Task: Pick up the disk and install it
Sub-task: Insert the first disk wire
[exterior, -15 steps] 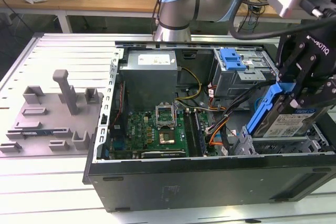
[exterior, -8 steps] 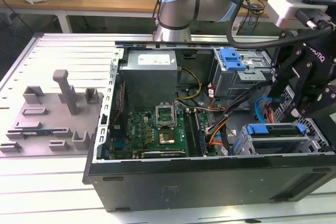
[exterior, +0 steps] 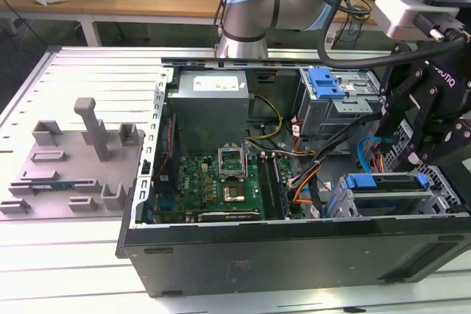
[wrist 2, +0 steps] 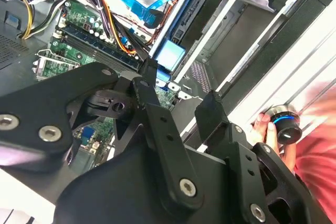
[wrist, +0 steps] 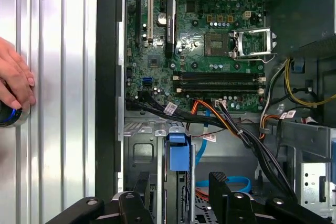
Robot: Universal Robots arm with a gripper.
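First wrist view gives us the black gripper, jaws apart and empty, astride the silver blue-bracketed disk in its grey metal cage. Beyond the disk, loose black-and-orange cables could snag a closing jaw, we judge.

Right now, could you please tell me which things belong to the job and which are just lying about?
Job: disk; open pincer close to it.
Lying about: power supply, motherboard, grey blocks, hand on a knob.
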